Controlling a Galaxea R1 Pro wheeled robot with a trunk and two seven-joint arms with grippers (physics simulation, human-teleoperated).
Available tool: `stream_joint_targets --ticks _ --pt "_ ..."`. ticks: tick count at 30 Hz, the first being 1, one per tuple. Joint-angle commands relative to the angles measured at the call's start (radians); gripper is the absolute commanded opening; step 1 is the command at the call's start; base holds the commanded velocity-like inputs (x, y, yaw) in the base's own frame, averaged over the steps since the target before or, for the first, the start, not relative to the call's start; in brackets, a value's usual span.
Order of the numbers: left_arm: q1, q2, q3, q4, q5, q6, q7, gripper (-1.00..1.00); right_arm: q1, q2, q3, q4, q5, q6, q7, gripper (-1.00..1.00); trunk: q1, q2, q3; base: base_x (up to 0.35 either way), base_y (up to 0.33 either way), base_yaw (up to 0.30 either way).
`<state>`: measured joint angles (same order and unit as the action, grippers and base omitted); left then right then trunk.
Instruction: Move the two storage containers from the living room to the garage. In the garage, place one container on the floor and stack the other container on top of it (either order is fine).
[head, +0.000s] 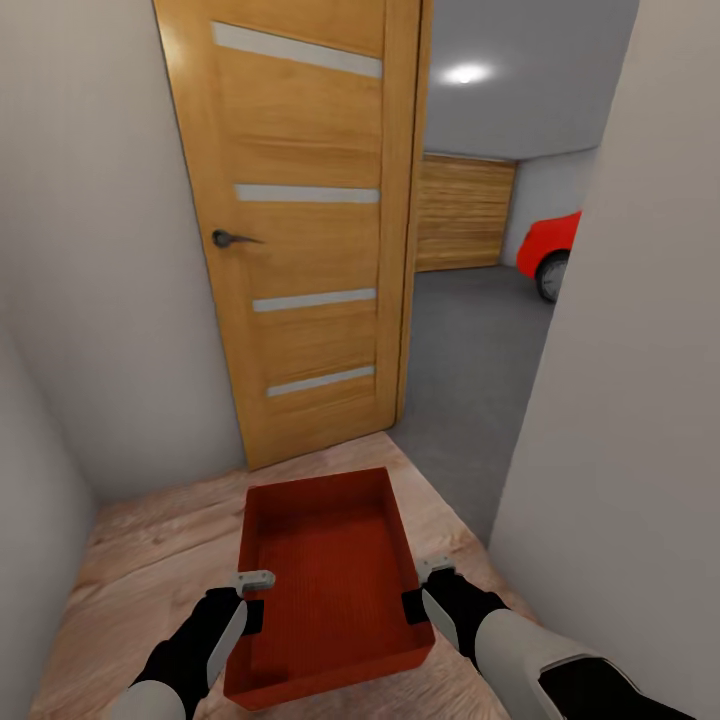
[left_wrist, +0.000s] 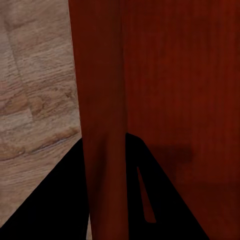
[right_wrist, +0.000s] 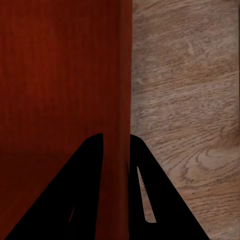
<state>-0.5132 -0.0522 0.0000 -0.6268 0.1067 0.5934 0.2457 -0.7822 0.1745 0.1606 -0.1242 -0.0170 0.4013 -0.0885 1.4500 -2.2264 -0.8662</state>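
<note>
I carry one red-orange storage container (head: 330, 590), an open box with smooth walls and a finely ribbed bottom, held level above the wood-plank floor. My left gripper (head: 254, 592) is shut on its left wall (left_wrist: 102, 125), and my right gripper (head: 422, 590) is shut on its right wall (right_wrist: 125, 90). In both wrist views the black fingers (left_wrist: 150, 200) (right_wrist: 145, 200) straddle the thin red wall, with the box's inside on one side and planks on the other. Ahead through the doorway lies the garage with its grey concrete floor (head: 470, 370) and part of a red car (head: 550, 250).
A wooden door (head: 305, 230) with a dark handle stands open at the left of the doorway. White walls (head: 620, 380) close in on both sides, the right one very near my right arm. A wooden garage door (head: 465, 212) shows at the far end.
</note>
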Motion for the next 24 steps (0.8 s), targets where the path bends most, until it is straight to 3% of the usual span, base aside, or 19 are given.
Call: stream_joint_targets --ticks 1,16,24 --pt "0.001 0.002 -0.015 0.001 0.057 -0.003 -0.029 -1.0 -0.018 0.0 0.019 -0.003 0.017 0.008 0.0 -1.0 0.0 0.0 -0.001 0.341 0.135 -0.197" --pt "0.001 0.002 -0.015 0.001 0.057 -0.003 -0.029 -1.0 -0.017 0.0 0.019 -0.003 0.017 0.008 0.0 -1.0 0.0 0.0 -0.001 0.341 0.14 -0.256" --pt "0.001 0.002 -0.016 0.001 0.057 -0.003 -0.029 -1.0 -0.017 0.0 0.019 -0.003 0.017 0.008 0.0 -1.0 0.0 0.0 -0.001 0.341 0.141 -0.071"
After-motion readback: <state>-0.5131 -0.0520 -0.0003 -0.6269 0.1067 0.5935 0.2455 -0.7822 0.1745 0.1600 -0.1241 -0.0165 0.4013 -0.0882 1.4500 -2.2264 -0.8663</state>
